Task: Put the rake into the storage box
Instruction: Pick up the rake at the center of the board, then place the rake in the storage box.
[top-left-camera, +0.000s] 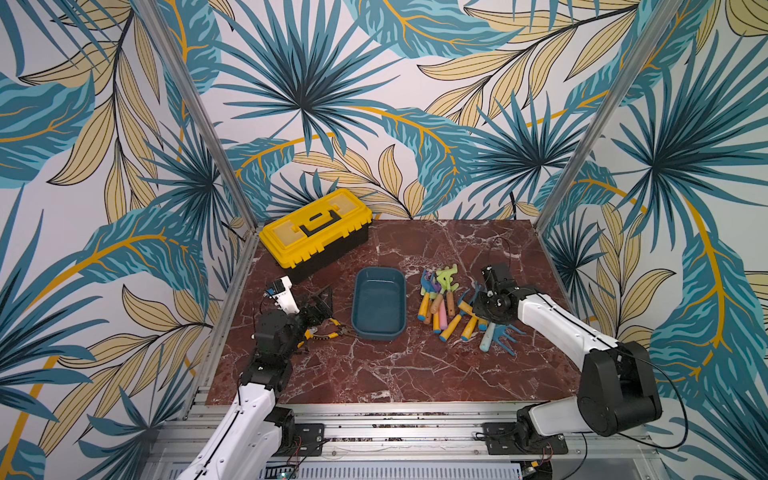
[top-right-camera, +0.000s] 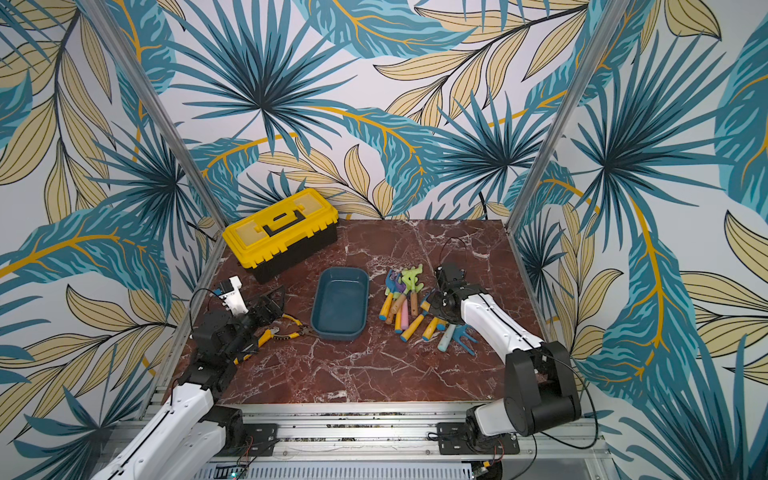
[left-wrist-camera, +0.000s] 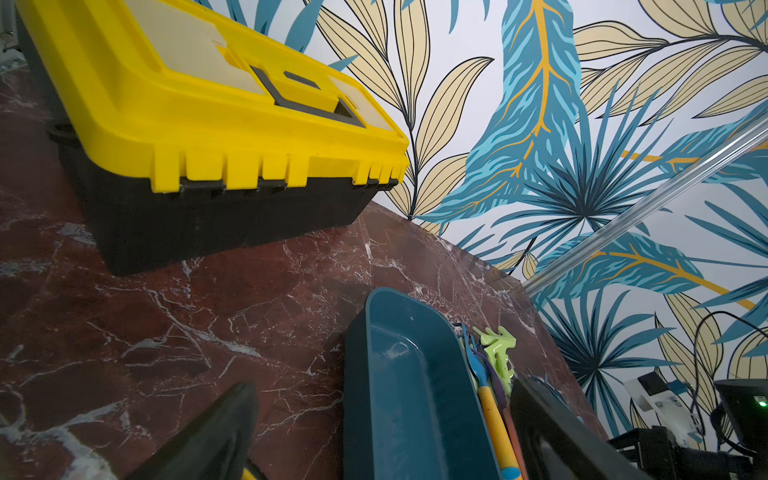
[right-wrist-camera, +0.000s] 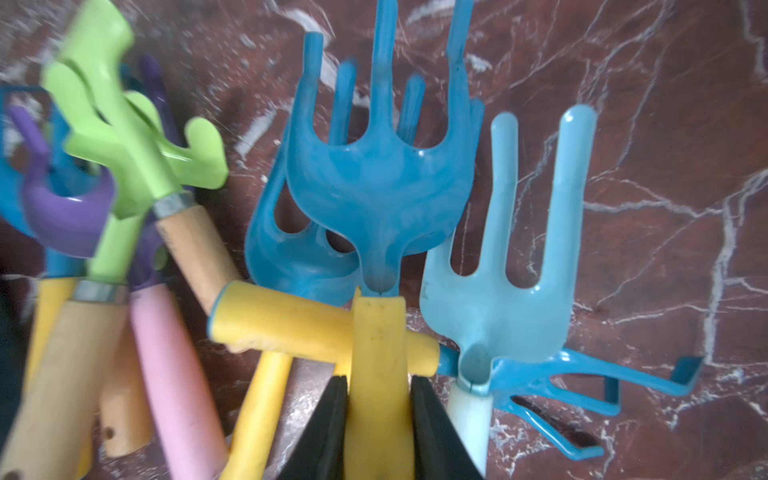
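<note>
In the right wrist view my right gripper (right-wrist-camera: 379, 399) is shut on the yellow handle (right-wrist-camera: 378, 332) of a blue rake (right-wrist-camera: 380, 178). That rake's tined head lies over another blue one in a pile of toy garden tools (top-left-camera: 444, 303). In both top views the right wrist covers the gripper at the pile's right side. The storage box (top-left-camera: 379, 271) (top-right-camera: 345, 270), a shallow dark teal tub, stands left of the pile with nothing in it. My left gripper (top-left-camera: 323, 305) (left-wrist-camera: 380, 432) is open, raised beside the box's left side and holding nothing.
A yellow-lidded black toolbox (top-left-camera: 316, 228) (left-wrist-camera: 208, 124) stands at the back left. Yellow-handled pliers (top-left-camera: 328, 330) lie under the left arm near the box's front corner. A pale blue fork (right-wrist-camera: 511, 291) and a blue claw rake (top-left-camera: 509, 334) lie right of the held tool.
</note>
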